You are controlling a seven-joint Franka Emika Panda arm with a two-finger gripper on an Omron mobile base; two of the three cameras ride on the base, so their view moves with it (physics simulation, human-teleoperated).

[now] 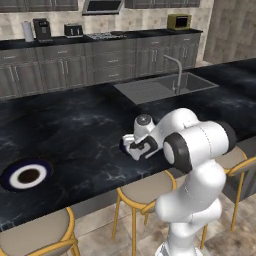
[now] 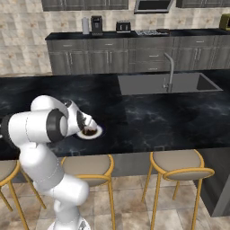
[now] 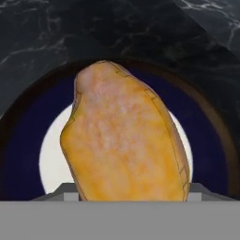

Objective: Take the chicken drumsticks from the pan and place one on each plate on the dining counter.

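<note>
Golden-orange drumstick [image 3: 124, 136] over plate [image 3: 23, 154], gripper-held

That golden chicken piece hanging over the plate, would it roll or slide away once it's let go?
Probably not far. The golden-orange drumstick looks lumpy and oblong, not round, so it would likely flop onto its side and stay. It seems stiff, holding its shape. The plate beneath looks much wider than the drumstick, so a small slide should stay on it.

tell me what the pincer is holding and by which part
The golden-orange drumstick, gripped at its lower end, over a plate. The fingertips themselves are hidden.
</note>
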